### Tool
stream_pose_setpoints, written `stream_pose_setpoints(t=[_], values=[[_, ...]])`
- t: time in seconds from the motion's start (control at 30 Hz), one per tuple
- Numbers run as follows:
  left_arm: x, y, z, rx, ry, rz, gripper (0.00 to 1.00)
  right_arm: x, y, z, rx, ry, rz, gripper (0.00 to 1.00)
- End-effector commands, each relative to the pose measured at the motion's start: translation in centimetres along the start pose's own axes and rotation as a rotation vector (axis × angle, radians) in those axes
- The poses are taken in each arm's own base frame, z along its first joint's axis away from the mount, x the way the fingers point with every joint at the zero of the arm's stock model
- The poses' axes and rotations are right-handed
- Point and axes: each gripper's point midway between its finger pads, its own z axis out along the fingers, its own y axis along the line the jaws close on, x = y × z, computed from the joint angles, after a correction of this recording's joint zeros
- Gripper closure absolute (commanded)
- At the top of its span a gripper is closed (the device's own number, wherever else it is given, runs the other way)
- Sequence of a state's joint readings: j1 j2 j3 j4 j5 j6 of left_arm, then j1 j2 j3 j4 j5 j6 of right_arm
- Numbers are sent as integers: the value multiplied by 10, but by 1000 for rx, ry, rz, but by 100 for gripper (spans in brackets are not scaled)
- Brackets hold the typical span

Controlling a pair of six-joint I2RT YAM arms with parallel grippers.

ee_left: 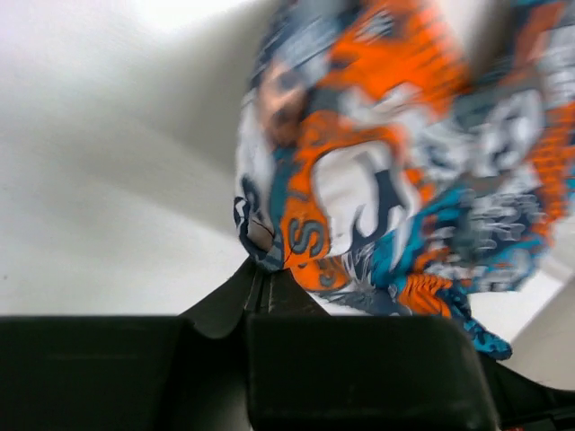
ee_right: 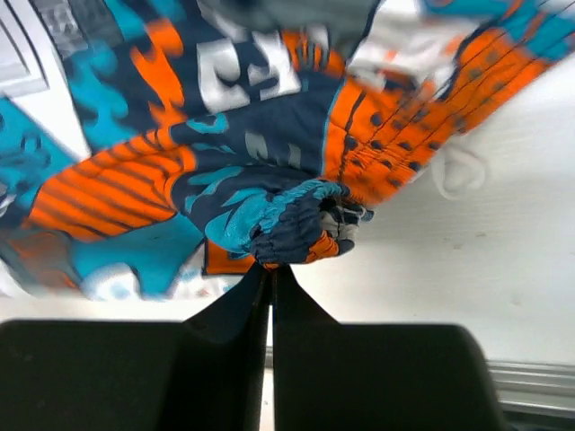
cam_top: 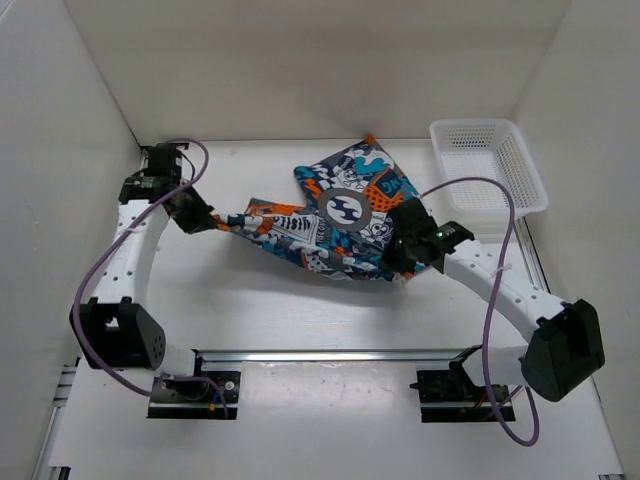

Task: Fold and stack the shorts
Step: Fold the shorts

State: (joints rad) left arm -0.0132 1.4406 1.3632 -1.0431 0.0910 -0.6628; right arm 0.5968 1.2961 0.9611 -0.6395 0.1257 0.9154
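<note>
The left arm bends up along the bench's (cam_top: 250, 310) left edge, its tool (cam_top: 207, 219) clenched on the left tip of the shorts (cam_top: 340, 215). The right arm reaches in from the near right, its tool (cam_top: 402, 262) clamping a bunched hem. The shorts span between them, toward the far edge. From above the pinch points are hidden; the wrist views show them, the left one blurred.

light: bright, diffuse | shadows: soft | blur: left wrist view
</note>
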Motion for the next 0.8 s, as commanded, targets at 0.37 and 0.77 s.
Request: stream_pose_setpoints(t=[0.37,0.77], values=[[-77,-72,-296,457,-640,-23,90,-128,111,-278,-451,-588,-478,100],[-24,-49,-472,701,-1080,34,90,-88,69,-398,-637,-765,-571,100]])
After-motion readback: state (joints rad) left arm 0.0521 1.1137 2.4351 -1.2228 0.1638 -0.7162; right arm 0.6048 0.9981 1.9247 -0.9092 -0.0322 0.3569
